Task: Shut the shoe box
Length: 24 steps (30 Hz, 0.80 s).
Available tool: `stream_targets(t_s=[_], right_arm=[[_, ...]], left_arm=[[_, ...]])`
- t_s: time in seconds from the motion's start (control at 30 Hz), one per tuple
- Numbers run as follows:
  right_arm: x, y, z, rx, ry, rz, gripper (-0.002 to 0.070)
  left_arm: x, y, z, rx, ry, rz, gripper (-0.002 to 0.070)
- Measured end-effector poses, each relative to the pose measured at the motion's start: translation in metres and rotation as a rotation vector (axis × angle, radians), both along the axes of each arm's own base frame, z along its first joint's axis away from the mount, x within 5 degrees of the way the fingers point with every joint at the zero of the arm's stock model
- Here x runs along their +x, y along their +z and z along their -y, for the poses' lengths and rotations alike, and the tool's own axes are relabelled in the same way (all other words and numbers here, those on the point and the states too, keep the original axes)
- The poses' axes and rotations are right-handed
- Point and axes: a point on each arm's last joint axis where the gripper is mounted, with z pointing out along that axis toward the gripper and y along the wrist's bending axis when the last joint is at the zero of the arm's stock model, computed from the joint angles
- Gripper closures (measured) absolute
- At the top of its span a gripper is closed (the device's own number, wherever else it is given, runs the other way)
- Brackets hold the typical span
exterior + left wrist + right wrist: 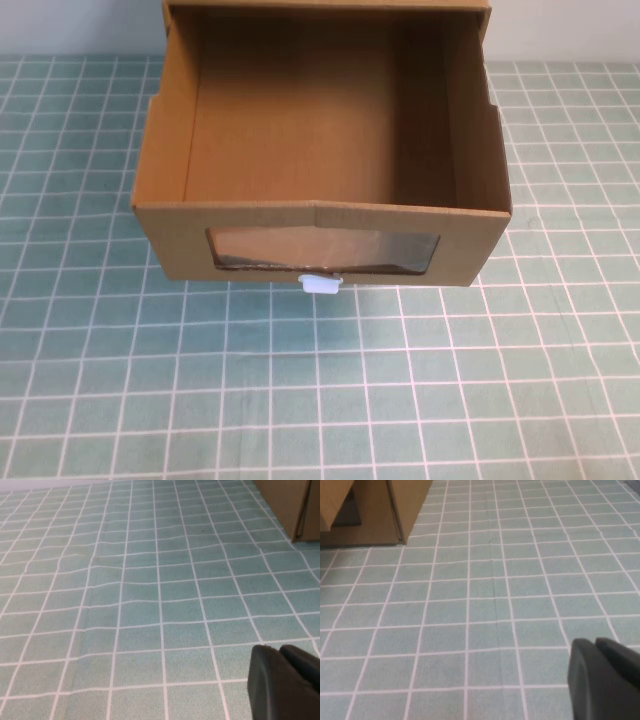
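Observation:
The shoe box [320,222] is a brown cardboard drawer pulled out toward me, empty inside, with a clear front window [322,250] and a small white pull tab [321,284] below it. A corner of it shows in the left wrist view [285,502] and in the right wrist view [375,510]. Neither arm shows in the high view. My left gripper [280,652] hangs low over bare cloth, fingers pressed together, holding nothing. My right gripper [595,645] does the same on the other side, fingers together and empty.
The table is covered by a green cloth with a white grid [320,400]. The drawer's outer sleeve [478,12] stands behind it at the far edge, against a pale wall.

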Motion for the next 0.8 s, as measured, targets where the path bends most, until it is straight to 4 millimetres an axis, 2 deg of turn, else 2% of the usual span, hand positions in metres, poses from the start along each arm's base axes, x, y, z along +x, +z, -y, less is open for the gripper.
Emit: stream_targets(t_s=[0.53, 0.8], right_arm=[[0.0, 0.0, 0.0, 0.0, 0.0, 0.0, 0.0689], [0.0, 0.0, 0.0, 0.0, 0.0, 0.0, 0.0689]], left_arm=[[0.0, 0.0, 0.0, 0.0, 0.0, 0.0, 0.068], [0.0001, 0.0004, -0.002, 0.138, -0.017, 0.004, 0.068]])
